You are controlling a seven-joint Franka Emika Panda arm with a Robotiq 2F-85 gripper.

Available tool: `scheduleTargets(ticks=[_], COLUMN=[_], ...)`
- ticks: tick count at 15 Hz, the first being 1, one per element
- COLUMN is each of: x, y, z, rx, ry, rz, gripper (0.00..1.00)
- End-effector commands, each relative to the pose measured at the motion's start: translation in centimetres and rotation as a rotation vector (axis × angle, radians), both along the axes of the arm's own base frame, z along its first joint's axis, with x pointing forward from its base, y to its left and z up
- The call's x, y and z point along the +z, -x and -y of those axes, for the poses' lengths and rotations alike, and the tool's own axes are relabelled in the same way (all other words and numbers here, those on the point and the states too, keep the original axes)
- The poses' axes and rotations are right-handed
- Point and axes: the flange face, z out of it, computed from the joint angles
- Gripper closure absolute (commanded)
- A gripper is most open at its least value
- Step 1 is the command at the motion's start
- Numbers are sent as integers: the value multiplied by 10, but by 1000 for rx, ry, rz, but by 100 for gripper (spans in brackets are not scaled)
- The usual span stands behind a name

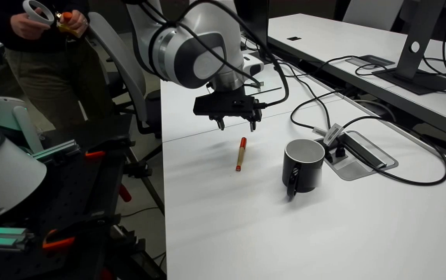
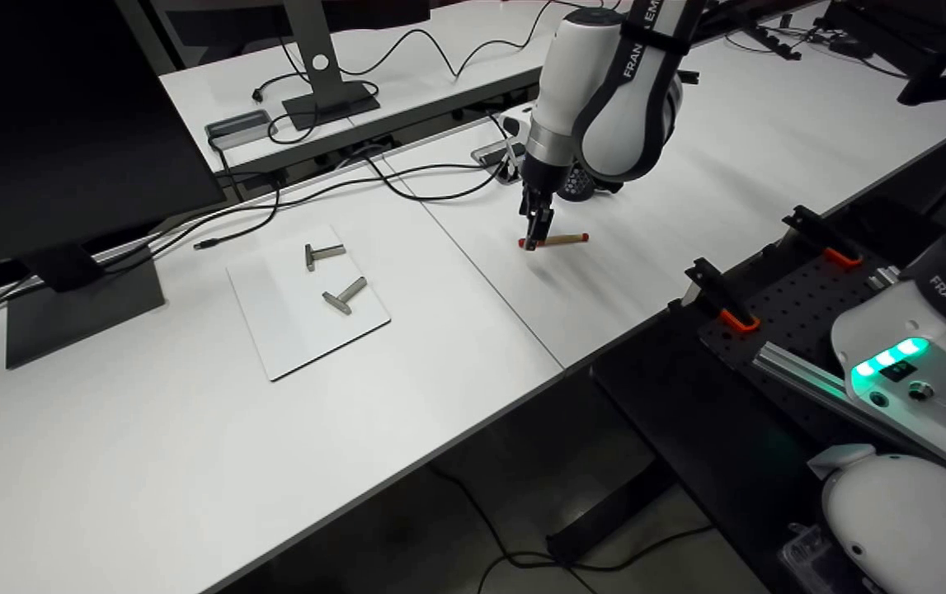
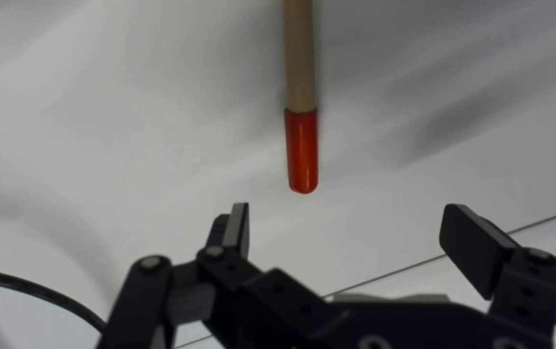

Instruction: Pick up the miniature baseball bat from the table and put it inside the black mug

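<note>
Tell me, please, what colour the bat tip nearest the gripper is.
Red; that bat tip shows best in the wrist view.

Soft shadows streak the bright table (image 1: 223,241) above a dim floor (image 2: 394,536).

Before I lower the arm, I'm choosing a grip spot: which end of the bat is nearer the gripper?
The long red end of the bat is nearer the open gripper; the farther end shows much less red.

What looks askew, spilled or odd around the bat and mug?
In an exterior view, the black mug has a blurred patch smearing its otherwise crisp lower side, possibly an image blemish. It stands upright; the miniature baseball bat lies on the table; no spill shows.
</note>
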Motion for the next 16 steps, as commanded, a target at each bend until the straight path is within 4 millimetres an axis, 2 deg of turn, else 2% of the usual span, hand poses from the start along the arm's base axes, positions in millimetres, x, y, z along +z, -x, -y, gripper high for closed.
scheduleTargets(ticks=[1,10,16], x=[-5,-19,-20], y=[-7,-6,-4], z=[3,16,16], rx=[-14,-59,-66], ry=[-3,34,59], rz=[20,0,-4], gripper=[0,0,0])
